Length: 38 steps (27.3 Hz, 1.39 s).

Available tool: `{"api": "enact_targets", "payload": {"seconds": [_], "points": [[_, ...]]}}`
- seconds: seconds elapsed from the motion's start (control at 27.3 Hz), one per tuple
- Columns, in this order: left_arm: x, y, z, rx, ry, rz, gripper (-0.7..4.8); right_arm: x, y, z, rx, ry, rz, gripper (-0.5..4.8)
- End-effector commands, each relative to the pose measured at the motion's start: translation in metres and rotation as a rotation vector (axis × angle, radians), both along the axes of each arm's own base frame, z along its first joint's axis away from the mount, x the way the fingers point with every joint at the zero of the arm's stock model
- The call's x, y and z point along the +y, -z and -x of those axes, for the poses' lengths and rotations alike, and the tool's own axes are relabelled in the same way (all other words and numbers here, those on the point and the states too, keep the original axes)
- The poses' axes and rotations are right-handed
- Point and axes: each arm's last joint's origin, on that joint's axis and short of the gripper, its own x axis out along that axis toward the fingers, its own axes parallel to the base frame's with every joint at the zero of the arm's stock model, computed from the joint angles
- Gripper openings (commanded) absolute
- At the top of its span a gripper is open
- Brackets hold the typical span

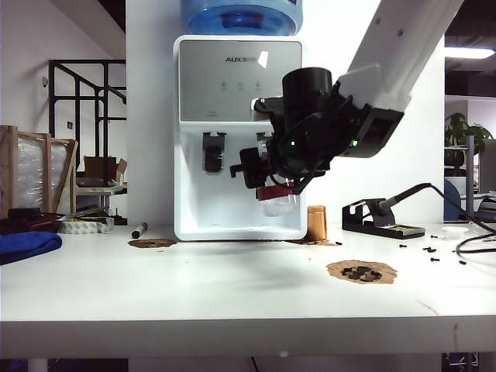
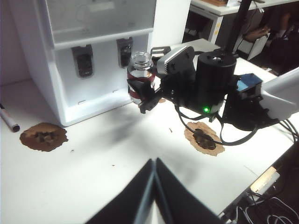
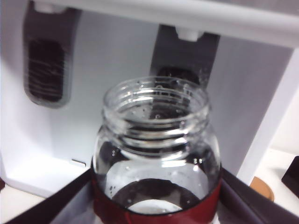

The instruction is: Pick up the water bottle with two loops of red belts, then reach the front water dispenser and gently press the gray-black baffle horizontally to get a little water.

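Bottle [image 3: 156, 158]: clear glass, wide threaded neck, red band round the body. Upright, off the worktop [image 1: 232, 287], clamped between the two dark fingers [image 3: 243, 198] of the right claw [image 3: 156, 205], one finger on each side of the body at band height. Mouth open and facing up. In the left wrist view the bottle [image 2: 140, 74] stands at the front tip of the right claw [image 2: 145, 95], with both red bands showing.

Dispenser [image 1: 240, 116]: white body, silver-grey panel with AUX mark, blue jug [image 1: 240, 15] on top. Stands at the back of the worktop. Two dark paddles in the recess; the right paddle [image 3: 180, 70] is just behind and above the bottle's mouth, the left paddle [image 3: 44, 65] is well to the side. Whether glass touches paddle cannot be told.

Right claw, exterior view [image 1: 271, 182]: grasping the bottle [image 1: 277, 198], held in front of the dispenser's recess, on the right-hand side.

Left claw [image 2: 155, 196]: fingers pressed together to a point, holding nothing, above bare worktop and well apart from the bottle.

Other items: copper cylinder [image 1: 316, 222] beside the dispenser's right foot; soldering iron stand [image 1: 380, 217] further right; marker [image 1: 139, 229] to the dispenser's left; blue cloth [image 1: 27, 246] at the far left edge.
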Motion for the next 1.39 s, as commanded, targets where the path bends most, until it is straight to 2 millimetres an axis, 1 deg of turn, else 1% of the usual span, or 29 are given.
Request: {"api": "enact_targets", "payload": {"seconds": [0.04, 0.15, 0.44, 0.66, 0.81, 1.1, 1.39], "points": [[-0.004, 0.002, -0.017, -0.007, -0.003, 0.004, -0.05, -0.002, -0.005, -0.008, -0.028, -0.003, -0.004, -0.05], [-0.006, 0.004, -0.027, -0.023, 0.000, 0.009, -0.05, -0.004, -0.007, -0.015, -0.044, -0.006, -0.006, -0.05], [-0.012, 0.001, -0.027, -0.051, 0.027, 0.015, -0.05, 0.000, -0.014, -0.032, -0.069, -0.023, 0.012, -0.05], [-0.013, 0.001, -0.026, -0.052, 0.036, 0.016, -0.05, 0.002, -0.010, -0.037, -0.063, -0.024, 0.020, -0.05], [-0.013, 0.001, -0.026, -0.052, 0.037, 0.016, -0.05, -0.005, -0.007, -0.041, -0.059, -0.009, 0.022, -0.05], [-0.013, 0.001, -0.026, -0.052, 0.038, 0.016, -0.05, -0.013, -0.011, -0.046, -0.082, -0.007, 0.011, -0.05], [-0.013, 0.001, -0.026, -0.052, 0.038, 0.016, -0.05, -0.015, -0.010, -0.047, -0.080, -0.040, 0.009, -0.05]]}}
